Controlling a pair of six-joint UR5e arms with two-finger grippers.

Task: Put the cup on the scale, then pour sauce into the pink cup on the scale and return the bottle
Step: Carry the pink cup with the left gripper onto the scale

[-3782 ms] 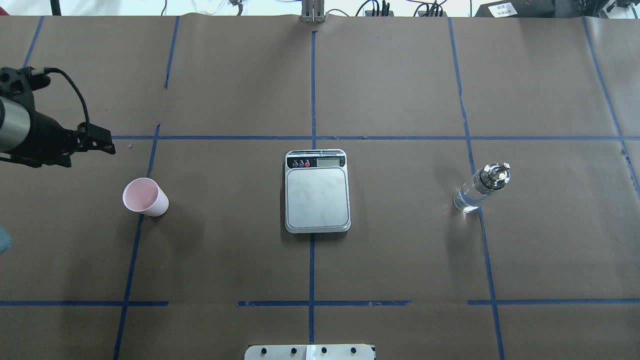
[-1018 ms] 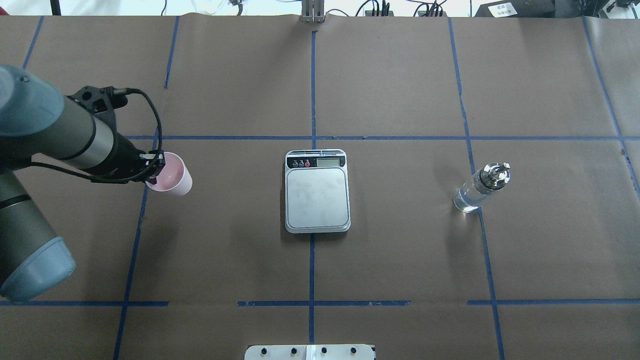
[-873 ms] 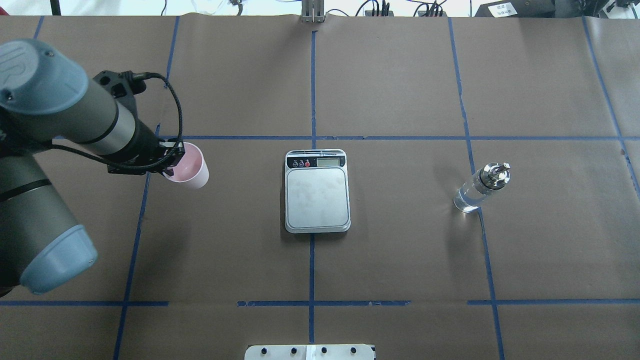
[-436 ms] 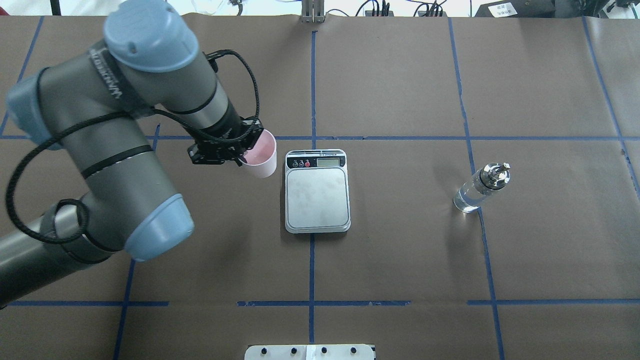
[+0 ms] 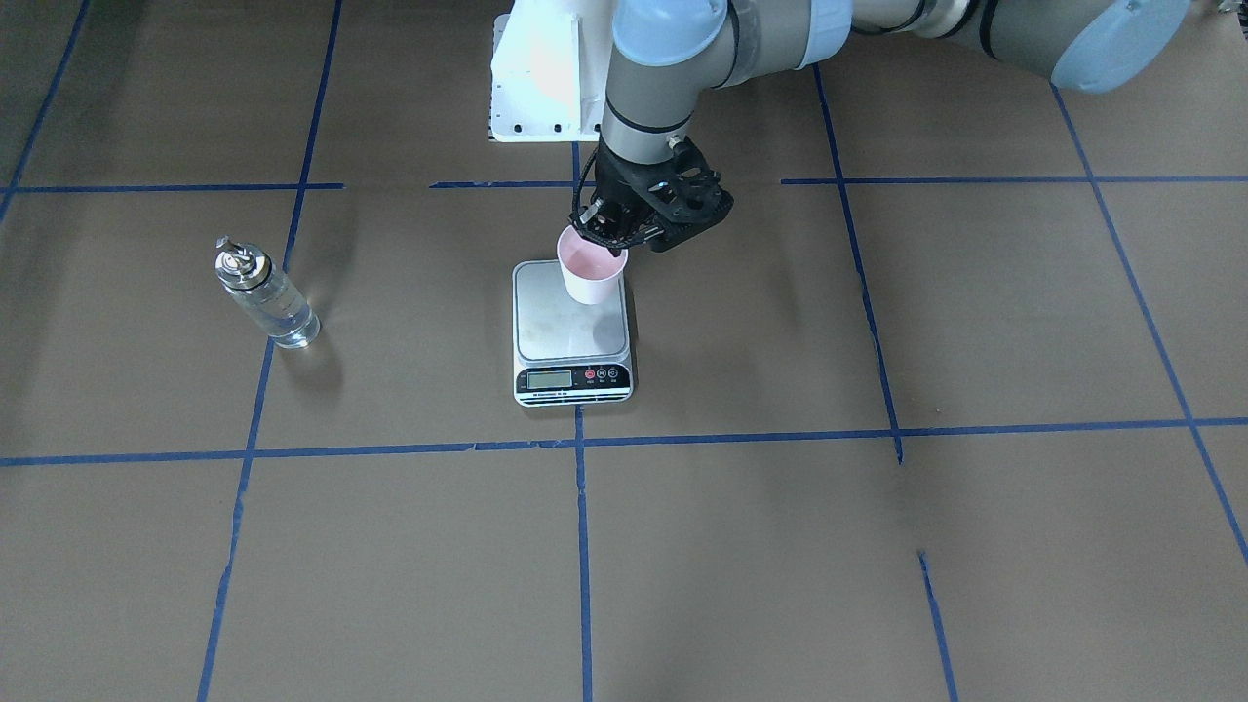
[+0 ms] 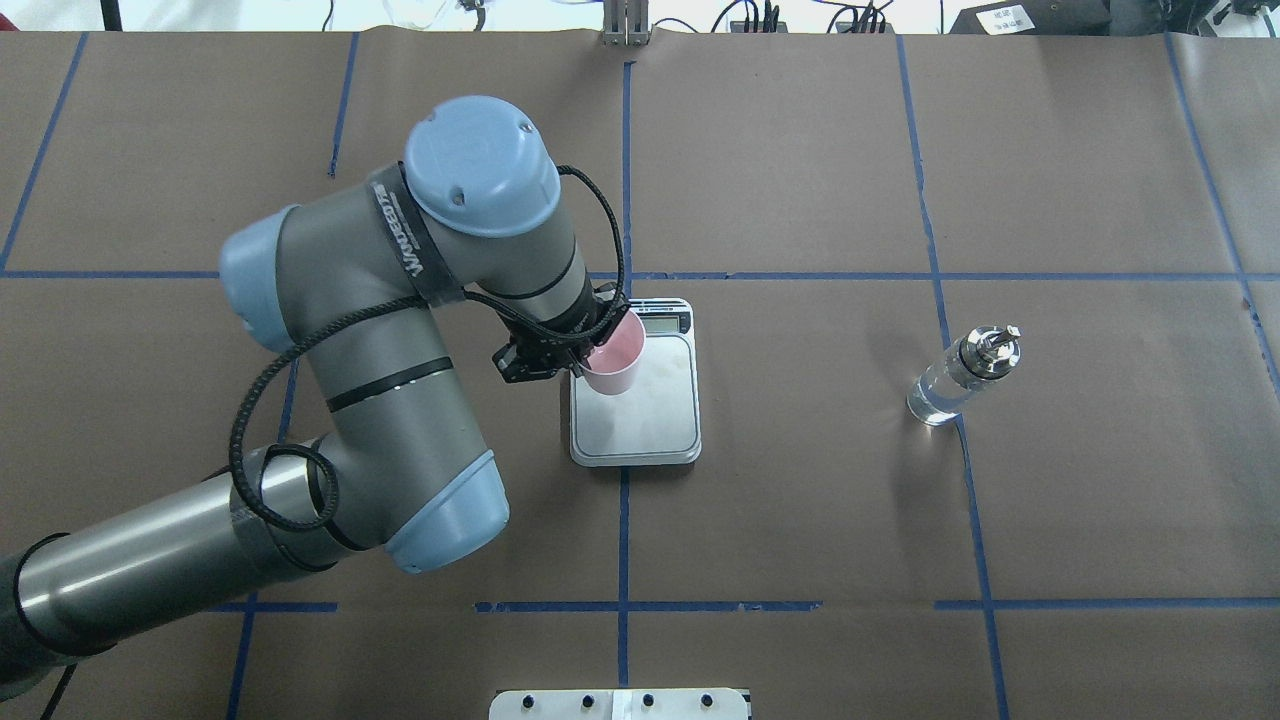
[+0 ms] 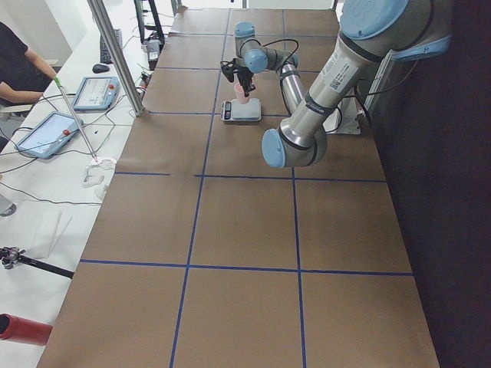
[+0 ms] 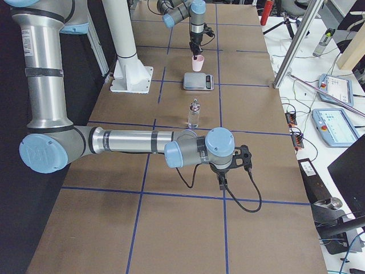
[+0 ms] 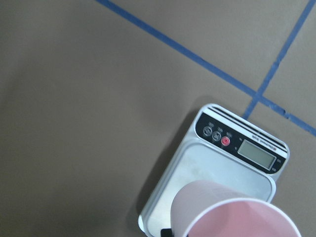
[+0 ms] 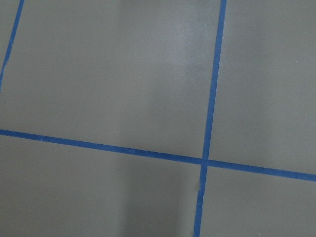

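Note:
My left gripper (image 6: 585,352) is shut on the rim of the pale pink cup (image 6: 615,362) and holds it upright over the scale (image 6: 640,420), above the platform's left part near the display. In the front view the cup (image 5: 591,273) hangs over the scale (image 5: 570,336). The left wrist view shows the cup (image 9: 232,212) above the scale (image 9: 217,165). The clear bottle (image 6: 962,378) with its silver spout stands far right, untouched. My right gripper (image 8: 221,184) shows only in the right side view, low over bare table; I cannot tell if it is open.
Brown paper with blue tape lines covers the table. The white robot base plate (image 5: 541,78) sits at the near edge. A metal post (image 7: 115,54) and tablets (image 7: 46,132) stand along the operators' side. The right wrist view shows only paper and tape.
The left gripper has taken hold of the cup at the table's left, lifted it and carried it right to above the scale. Bottle and scale have not moved.

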